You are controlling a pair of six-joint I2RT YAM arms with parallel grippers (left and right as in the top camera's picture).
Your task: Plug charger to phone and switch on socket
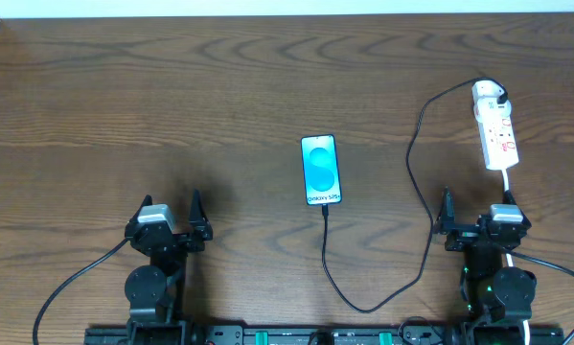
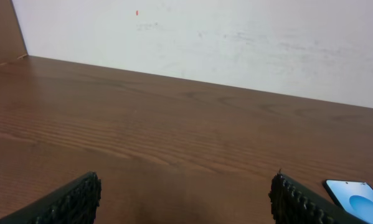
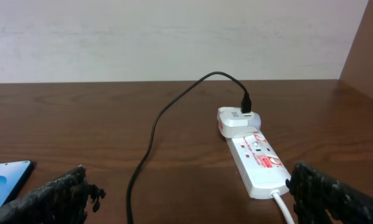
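The phone [image 1: 321, 170] lies face up mid-table with its blue screen lit; a corner of it also shows in the left wrist view [image 2: 357, 198] and the right wrist view [image 3: 5, 183]. The charger's black cable [image 1: 413, 163] runs from the phone's bottom edge, loops toward the front and climbs to a white adapter [image 3: 236, 119] seated in the far end of the socket [image 1: 497, 129]. That white socket strip [image 3: 258, 162] has red switch marks. My left gripper [image 1: 170, 213] stands open near the front left, holding nothing. My right gripper [image 1: 478, 213] is open just in front of the socket.
The socket's white cord [image 3: 284, 208] leads off its near end toward my right arm. A light wall [image 2: 205, 37] closes the table's far edge. Bare wooden tabletop [image 1: 124, 105] lies to the left of the phone.
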